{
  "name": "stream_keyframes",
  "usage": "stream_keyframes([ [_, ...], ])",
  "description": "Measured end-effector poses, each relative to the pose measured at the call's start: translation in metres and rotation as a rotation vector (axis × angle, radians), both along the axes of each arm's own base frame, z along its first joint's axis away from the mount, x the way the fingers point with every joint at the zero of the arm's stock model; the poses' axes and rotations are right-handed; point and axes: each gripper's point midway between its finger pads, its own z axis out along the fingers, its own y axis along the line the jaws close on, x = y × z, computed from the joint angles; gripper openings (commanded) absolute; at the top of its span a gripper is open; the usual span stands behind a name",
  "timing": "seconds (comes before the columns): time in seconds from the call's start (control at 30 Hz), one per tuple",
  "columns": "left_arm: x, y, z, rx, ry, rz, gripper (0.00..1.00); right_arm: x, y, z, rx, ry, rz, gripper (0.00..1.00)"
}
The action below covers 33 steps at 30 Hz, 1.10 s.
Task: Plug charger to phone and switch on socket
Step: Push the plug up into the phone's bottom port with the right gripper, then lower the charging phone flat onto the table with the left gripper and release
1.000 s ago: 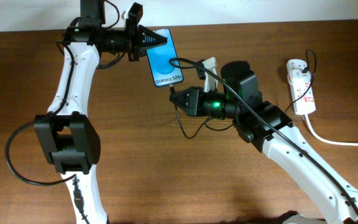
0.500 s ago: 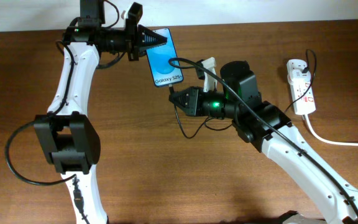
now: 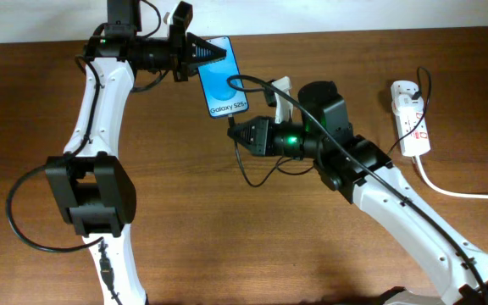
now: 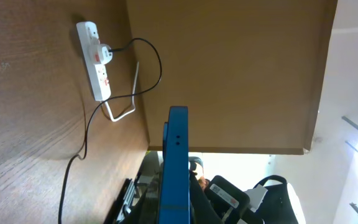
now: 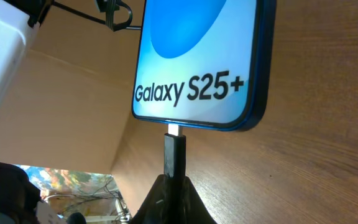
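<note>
Because the port needs a steady hold for the plug to go in, our left gripper [image 3: 203, 54] is clamped on the side edge of the phone [image 3: 224, 78] at the far side of the worktop [image 3: 185, 212]. Our right gripper [image 5: 169, 190] is closed tight on the charger [image 5: 174, 155] just behind its tip. Bare metal shows at the phone's bottom edge, so we judge it not fully seated. The socket [image 3: 411, 119] lies well apart, to the right.
</note>
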Motion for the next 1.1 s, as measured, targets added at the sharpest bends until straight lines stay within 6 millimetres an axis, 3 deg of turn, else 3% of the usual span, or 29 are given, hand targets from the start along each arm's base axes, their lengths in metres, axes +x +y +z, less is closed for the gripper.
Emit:
stream_keyframes([
  [0.63,0.000,0.000,0.000,0.000,-0.002,0.000,0.00,0.004,-0.001,0.004,0.030,-0.021,0.006,0.04],
  [0.77,-0.001,-0.001,0.000,0.000,-0.001,-0.003,0.00,0.006,-0.003,0.003,0.025,-0.027,-0.005,0.16],
  [0.9,-0.005,-0.013,0.000,0.001,-0.020,-0.027,0.00,0.012,-0.012,0.000,0.009,-0.028,-0.026,0.18],
  [0.97,-0.005,-0.013,-0.001,0.004,-0.048,-0.028,0.00,0.016,-0.021,-0.001,0.011,-0.021,-0.033,0.21],
  [1.03,-0.004,-0.012,-0.002,0.014,-0.063,-0.022,0.00,0.029,-0.053,-0.013,-0.026,0.028,-0.104,0.24],
  [1.1,-0.002,-0.012,-0.006,0.034,-0.088,-0.011,0.00,0.037,-0.073,-0.020,-0.048,0.043,-0.143,0.28],
])
